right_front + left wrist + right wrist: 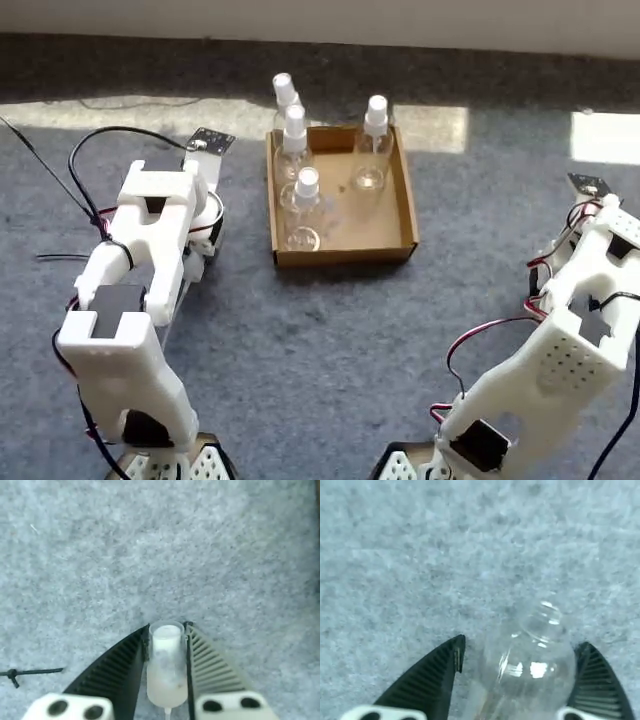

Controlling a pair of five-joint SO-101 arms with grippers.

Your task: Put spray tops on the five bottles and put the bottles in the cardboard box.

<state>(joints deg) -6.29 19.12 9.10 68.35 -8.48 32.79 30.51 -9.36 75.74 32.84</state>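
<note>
Carpet first: grey, nubby pile point(330, 340) under everything. Starting on my left side, my left arm point(150, 260) is all white blocky plastic with red and black wires looped off it. From its wrist I see my left gripper point(166, 627), black ribbed fingers point(125, 670) pressed in tight on the spray top point(167, 665), a frosted white cylinder with a thin tube poking out of its near end. It is held down at the carpet, and a black cable tie point(20, 672) lies on the pile off to one side.

Middle of the floor now: the cardboard box point(410, 215), shallow, brown and square, open at the top. Four capped bottles point(305, 205) stand upright there, clear with white tops. Three are plainly inside. The fourth is at the back-left corner, and I can't tell whether it is in the box or just behind it.

Over to my right arm point(570, 340), which is perforated white plastic. My right gripper point(520, 645) has its jaws wide, open around the clear bottle point(530, 665), not gripping it. It is round-shouldered and glossy, its bare threaded neck pointing away from the wrist.
</note>
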